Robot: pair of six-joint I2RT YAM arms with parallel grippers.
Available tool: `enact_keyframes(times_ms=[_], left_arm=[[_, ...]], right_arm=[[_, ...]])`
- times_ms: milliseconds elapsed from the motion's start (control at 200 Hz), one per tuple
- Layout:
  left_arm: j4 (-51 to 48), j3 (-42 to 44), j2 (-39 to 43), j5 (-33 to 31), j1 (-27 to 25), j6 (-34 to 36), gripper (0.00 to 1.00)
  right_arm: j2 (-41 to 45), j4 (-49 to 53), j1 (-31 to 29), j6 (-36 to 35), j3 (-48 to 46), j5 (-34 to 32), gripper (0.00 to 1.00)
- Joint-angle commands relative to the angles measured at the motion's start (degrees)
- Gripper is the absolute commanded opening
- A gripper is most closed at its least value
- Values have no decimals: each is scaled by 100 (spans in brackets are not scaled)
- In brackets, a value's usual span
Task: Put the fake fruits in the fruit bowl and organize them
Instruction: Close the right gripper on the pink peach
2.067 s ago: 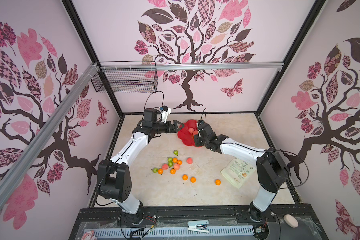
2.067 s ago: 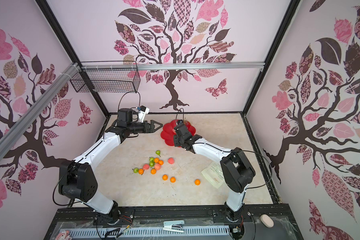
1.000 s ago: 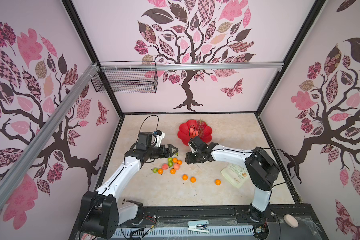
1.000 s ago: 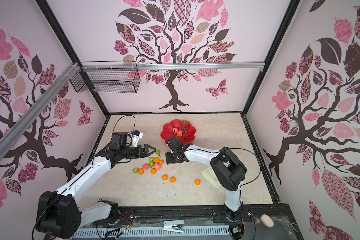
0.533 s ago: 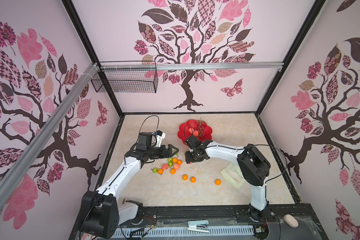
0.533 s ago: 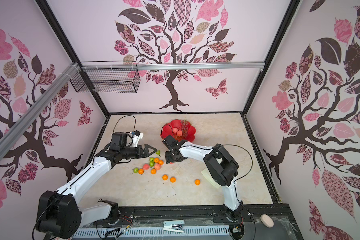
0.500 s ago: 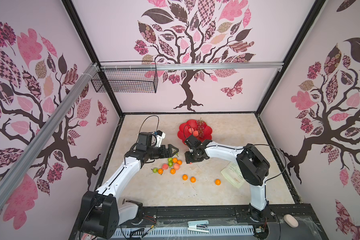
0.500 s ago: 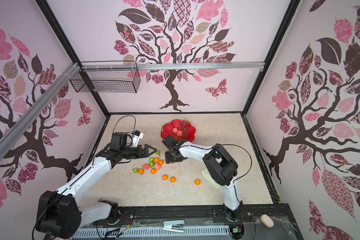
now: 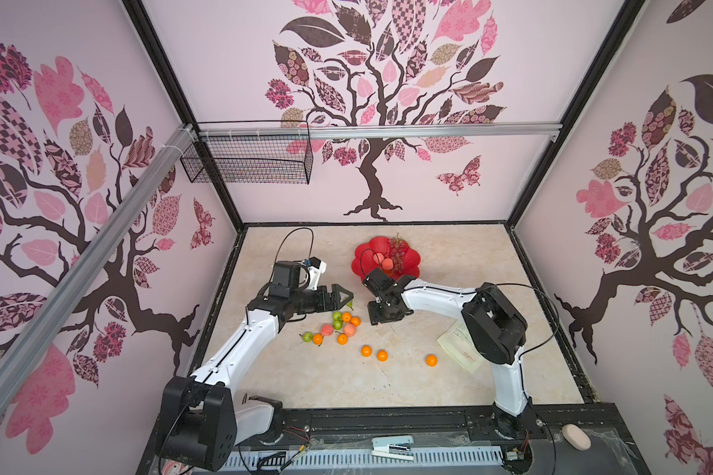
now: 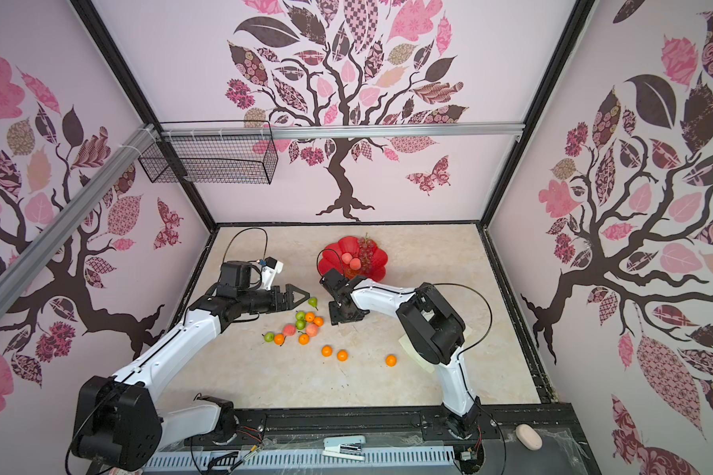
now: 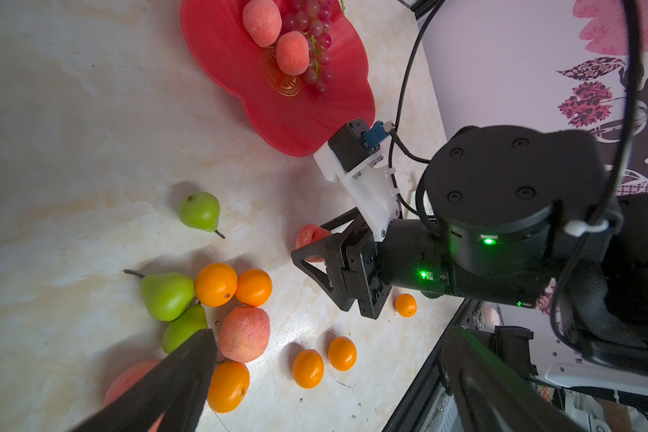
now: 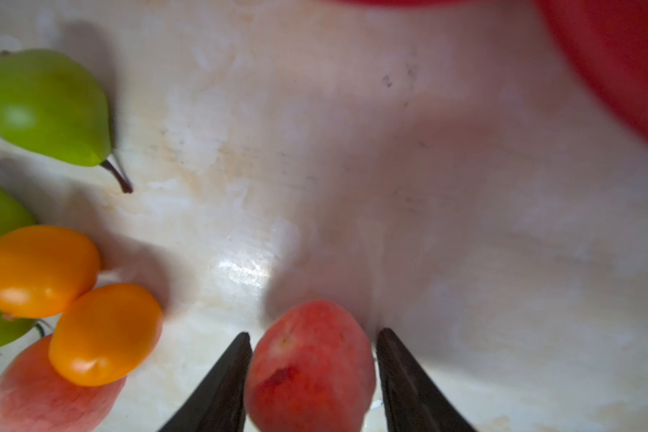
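Right claw (image 12: pixel 313 333) straddles a peach (image 12: pixel 307 370) on the desk (image 12: pixel 352 149) at frame bottom, though I cannot tell if it's pinched yet; round, it could squirt free short of the bowl (image 12: pixel 614 56), upper right.

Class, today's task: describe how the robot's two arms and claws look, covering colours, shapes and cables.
The left arm and right arm have white links, black joint housings and looping black cables. The left claw and right claw have black triangular fingers.
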State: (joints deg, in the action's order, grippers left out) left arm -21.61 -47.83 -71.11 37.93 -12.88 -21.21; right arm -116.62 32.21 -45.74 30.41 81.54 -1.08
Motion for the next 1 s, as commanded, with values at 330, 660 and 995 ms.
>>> enact_keyframes(times_ms=[330,660,995], left_arm=[[190,148,-50,91,30,-41,98],[310,196,61,74,32,-89,98],[280,213,111,6,27,-69,98]], right_arm=[[-176,195,-39,-40,152,-150,55],[36,185,-36,-9,48,-197,52],[178,176,-34,34,-70,-261,46]])
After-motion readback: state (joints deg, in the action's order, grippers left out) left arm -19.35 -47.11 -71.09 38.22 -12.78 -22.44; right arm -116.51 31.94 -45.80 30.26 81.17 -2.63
